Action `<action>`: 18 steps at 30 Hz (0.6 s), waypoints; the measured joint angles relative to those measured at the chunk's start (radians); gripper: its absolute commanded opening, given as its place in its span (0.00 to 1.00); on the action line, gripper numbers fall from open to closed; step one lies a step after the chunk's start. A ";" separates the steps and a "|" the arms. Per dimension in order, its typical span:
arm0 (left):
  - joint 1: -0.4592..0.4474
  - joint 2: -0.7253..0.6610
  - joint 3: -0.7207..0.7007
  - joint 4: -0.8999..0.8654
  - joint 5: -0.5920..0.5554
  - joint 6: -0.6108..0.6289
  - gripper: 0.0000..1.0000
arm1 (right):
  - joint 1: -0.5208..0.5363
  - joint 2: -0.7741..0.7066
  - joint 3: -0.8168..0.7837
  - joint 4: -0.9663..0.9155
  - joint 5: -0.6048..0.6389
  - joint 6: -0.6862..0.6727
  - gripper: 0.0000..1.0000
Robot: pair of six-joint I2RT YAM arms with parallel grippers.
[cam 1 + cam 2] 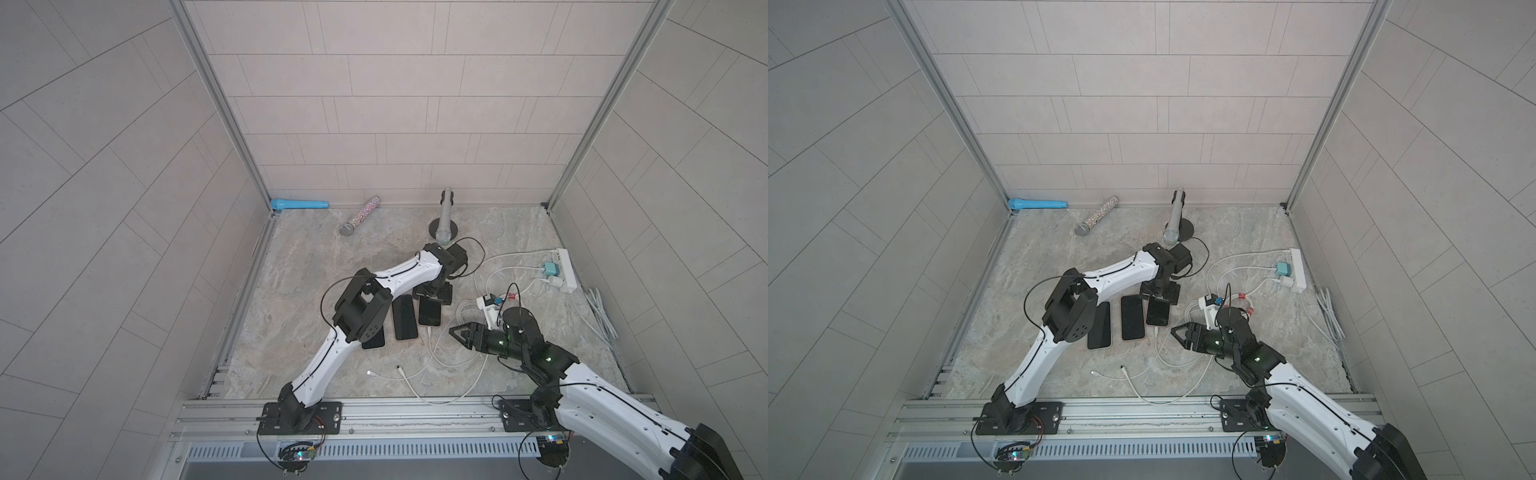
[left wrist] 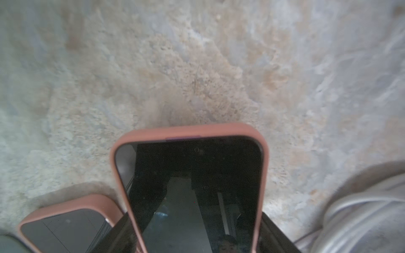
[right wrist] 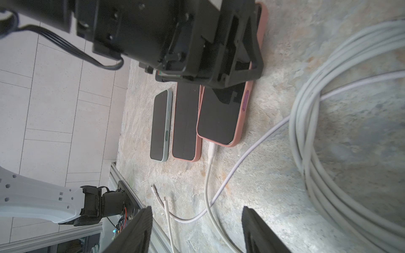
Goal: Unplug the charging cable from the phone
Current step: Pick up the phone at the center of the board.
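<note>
Near side: the right fingers (image 3: pixel 140 232) hang released just right of the charging cable (image 3: pixel 211 151), its plug seated in the near end of the phone (image 1: pixel 429 313). It is held up off the desk (image 1: pixel 332 257), left fingers (image 3: pixel 241 76) grasping its far end.

Whole tabletop (image 1: pixel 374 257) is looked down on from high over its near edge in both top views. Wrist cams are kept low; pink-cased phone (image 2: pixel 192 186) (image 3: pixel 221 114) is shared.
</note>
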 measured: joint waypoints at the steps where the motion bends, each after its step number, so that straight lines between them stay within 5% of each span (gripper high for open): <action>1: 0.001 -0.008 0.000 -0.002 0.000 -0.002 0.00 | 0.000 0.004 0.002 0.000 0.000 0.000 0.68; 18: 0.002 -0.077 0.048 -0.047 0.019 -0.006 0.00 | 0.000 0.187 0.049 0.121 -0.066 -0.010 0.58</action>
